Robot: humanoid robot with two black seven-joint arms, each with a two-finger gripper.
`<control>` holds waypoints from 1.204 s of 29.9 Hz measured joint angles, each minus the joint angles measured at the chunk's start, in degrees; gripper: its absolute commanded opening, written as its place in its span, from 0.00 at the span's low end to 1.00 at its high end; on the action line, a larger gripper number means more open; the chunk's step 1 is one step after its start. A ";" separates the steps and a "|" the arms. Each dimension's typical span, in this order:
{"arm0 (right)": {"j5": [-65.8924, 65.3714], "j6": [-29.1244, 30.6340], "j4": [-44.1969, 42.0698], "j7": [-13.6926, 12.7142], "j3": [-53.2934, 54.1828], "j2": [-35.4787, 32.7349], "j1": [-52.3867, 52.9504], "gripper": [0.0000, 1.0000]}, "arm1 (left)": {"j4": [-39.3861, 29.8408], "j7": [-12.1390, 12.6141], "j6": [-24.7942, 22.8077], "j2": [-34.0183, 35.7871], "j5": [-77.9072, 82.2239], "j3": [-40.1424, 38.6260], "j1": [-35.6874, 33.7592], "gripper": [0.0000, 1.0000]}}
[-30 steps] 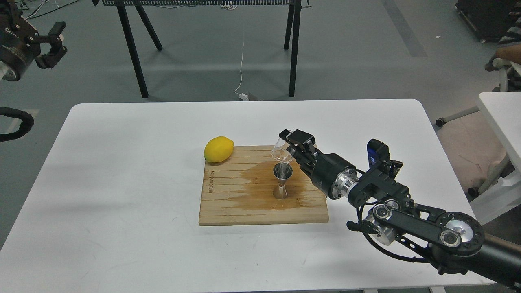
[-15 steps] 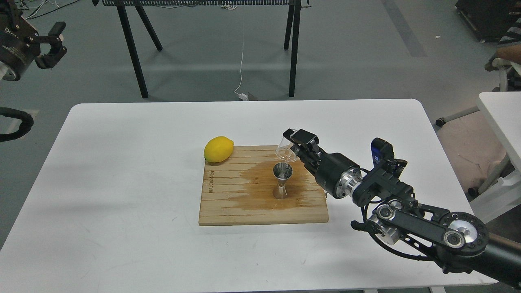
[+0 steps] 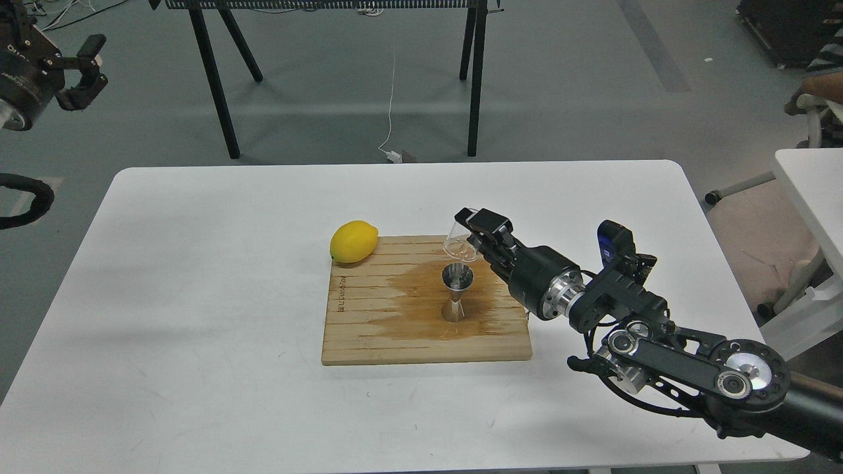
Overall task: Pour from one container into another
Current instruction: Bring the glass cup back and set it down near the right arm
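Clear glass cup [image 3: 460,243] tilted in right gripper [image 3: 475,236], jaws closed on it, rim just above steel jigger [image 3: 456,292] | since a second ago: cup drawn slightly right, no stream visible | wet board [image 3: 369,329]: pour likely finished | left gripper [image 3: 84,69] parted, empty, raised.

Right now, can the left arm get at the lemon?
Probably yes, though it would be a long move. The left hand is raised off the table's far-left corner, apparently open and empty. The lemon sits on the board's left corner, with nothing between them.
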 measured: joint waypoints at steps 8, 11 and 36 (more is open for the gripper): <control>8.29 0.05 0.40 -0.10 4.30 0.46 -0.67 0.25 | 0.00 0.00 -0.17 0.42 -0.02 -0.07 0.00 0.99; 18.93 0.37 0.40 -0.11 9.80 0.99 -1.23 0.25 | 0.00 0.00 -0.24 0.68 -0.08 -0.10 0.00 0.99; 62.76 29.78 -44.67 0.53 60.79 16.20 -13.97 0.33 | -0.81 0.09 0.08 0.75 -0.09 0.11 -0.33 0.99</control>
